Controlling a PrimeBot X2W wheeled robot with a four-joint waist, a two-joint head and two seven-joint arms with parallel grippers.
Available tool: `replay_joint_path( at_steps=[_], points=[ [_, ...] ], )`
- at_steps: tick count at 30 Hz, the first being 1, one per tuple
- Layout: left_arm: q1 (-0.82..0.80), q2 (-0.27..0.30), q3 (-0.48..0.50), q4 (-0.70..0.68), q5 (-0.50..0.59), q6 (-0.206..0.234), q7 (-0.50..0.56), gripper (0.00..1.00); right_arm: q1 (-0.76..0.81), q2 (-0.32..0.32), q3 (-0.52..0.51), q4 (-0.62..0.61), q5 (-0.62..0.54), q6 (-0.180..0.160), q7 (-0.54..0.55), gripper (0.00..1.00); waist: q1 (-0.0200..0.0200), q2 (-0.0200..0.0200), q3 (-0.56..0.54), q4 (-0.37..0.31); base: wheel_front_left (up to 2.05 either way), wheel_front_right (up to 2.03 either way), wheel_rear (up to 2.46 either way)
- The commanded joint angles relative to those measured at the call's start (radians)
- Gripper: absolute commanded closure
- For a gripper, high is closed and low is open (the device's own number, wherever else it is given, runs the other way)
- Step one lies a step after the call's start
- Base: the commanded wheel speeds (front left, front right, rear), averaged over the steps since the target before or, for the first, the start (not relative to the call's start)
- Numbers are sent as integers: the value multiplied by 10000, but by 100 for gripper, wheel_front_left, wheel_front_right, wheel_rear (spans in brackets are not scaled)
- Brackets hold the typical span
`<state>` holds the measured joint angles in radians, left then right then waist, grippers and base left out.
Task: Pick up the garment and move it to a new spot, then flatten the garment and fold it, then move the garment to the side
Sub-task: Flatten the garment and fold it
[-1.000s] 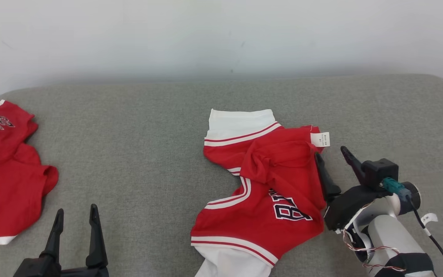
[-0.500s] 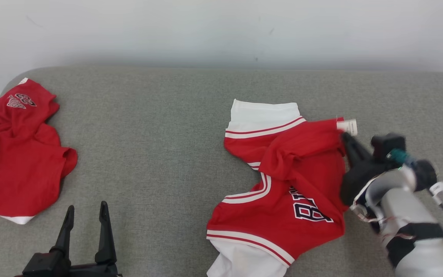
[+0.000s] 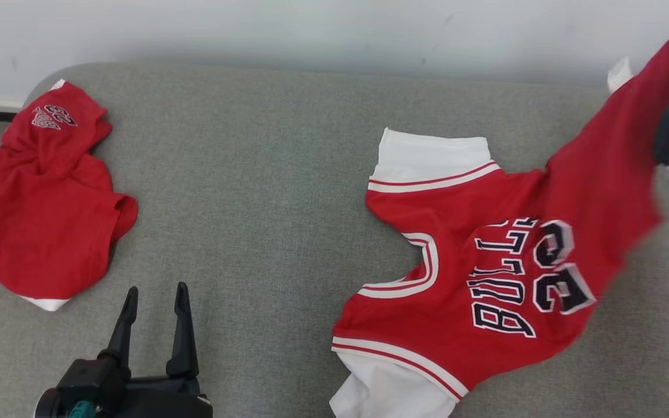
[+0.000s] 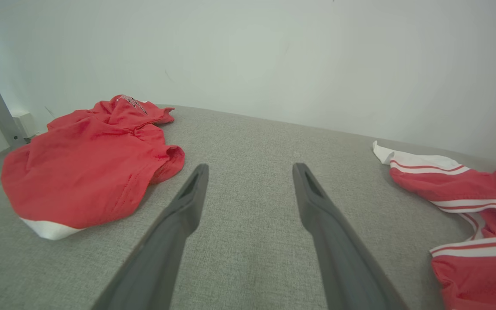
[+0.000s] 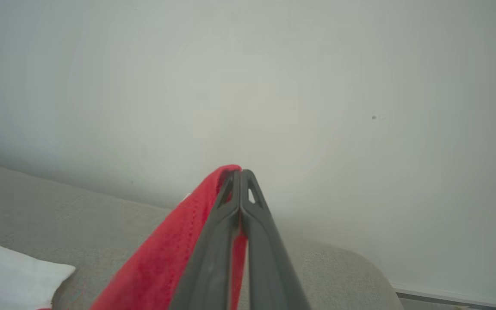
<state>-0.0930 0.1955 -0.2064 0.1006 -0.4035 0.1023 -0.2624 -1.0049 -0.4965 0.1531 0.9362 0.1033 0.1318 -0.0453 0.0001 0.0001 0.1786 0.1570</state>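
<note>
Though the grey cushion (image 3: 265, 191) under both claws is as it was, the red-and-white jersey (image 3: 485, 273) on it is not. A second ago it lay bunched beside the open right claw (image 5: 240, 175); now one red edge is pinched in that claw's shut fingers and drawn up toward the wall. Below the claw the cloth runs taut in a slanting band, and the fold that covered the chest has opened, baring dark lettering and a number. Most of the jersey still rests on the cushion, below and to the left of the right claw. A second red garment (image 3: 50, 197) lies crumpled well off to the left claw's outer side, untouched. The left claw (image 3: 153, 302) waits low over bare cushion between the two garments, fingers spread wide and holding nothing. A small white label (image 3: 619, 72) shows just beside the right claw's grip. By the look of it the flattening is under way, with the folding still ahead. The head camera has swung too, so the wider shift is not the garments' own.
</note>
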Motion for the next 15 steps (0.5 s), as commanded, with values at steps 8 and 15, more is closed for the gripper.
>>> replay_joint_path(
  at_steps=[8,15],
  points=[
    [-376,-288,160,232,261,-242,-29,0,-1297,-219,-144,1582,-621,-23,170,0,-1,-1,512,247,0,0,0],
    [-244,-342,353,348,424,-359,-30,0,-1386,-63,-81,2177,-703,-23,-288,0,-1,-1,174,-68,0,0,0]
  ],
)
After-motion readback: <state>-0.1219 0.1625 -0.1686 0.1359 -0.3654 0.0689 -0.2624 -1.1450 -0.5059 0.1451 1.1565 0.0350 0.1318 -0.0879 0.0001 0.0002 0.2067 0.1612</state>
